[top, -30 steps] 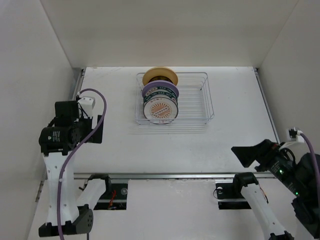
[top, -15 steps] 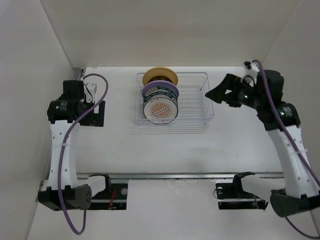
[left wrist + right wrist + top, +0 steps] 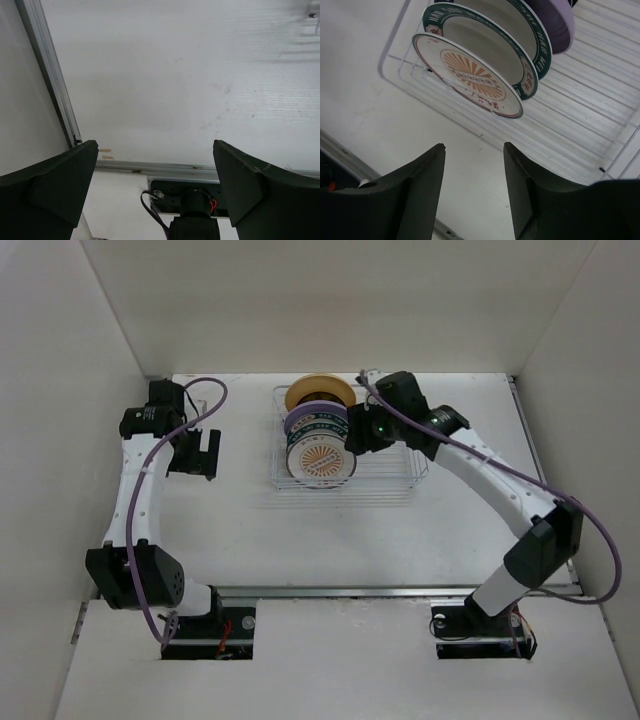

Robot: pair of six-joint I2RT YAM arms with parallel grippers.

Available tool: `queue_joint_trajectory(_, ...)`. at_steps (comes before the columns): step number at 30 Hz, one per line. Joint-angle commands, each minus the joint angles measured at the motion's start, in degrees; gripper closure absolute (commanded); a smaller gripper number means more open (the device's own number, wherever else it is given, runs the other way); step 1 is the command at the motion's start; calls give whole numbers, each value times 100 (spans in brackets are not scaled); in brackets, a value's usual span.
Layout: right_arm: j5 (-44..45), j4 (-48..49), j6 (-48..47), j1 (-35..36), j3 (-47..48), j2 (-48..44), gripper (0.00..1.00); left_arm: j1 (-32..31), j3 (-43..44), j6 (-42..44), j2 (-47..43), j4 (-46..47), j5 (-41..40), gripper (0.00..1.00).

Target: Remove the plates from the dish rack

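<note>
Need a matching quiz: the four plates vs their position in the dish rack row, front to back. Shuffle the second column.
Plates:
1. tan-yellow plate
2. lilac plate
3. teal-rimmed plate
4. orange-centred plate

Places in the dish rack:
A. end of the row towards the table's near edge
B. far end of the row
C. second from the far end
D. second from the near end

Pairs: 1-B; 2-C; 3-D; 4-A

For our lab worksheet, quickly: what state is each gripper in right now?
Left gripper: open, holding nothing.
Right gripper: half open and closing, holding nothing, close to the plates in the rack.
</note>
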Motion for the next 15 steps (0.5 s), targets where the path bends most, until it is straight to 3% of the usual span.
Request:
queue_joint_trajectory(1,693,559,-740,135,540,507,44,-15,329,-46,-38,129,322,0)
queue_joint_trajectory(7,694,929,-1206,135,726,1169,44,-15,514,-239,252,130,375,0)
queue_joint_trajectory(12,747,1263,-1382,135,751,1414,58,-15,882,-239,673,16,33,0)
queue_joint_trajectory(15,694,1316,-1567,188,831,1643,59,-15,1085,-169,805,-64,33,0)
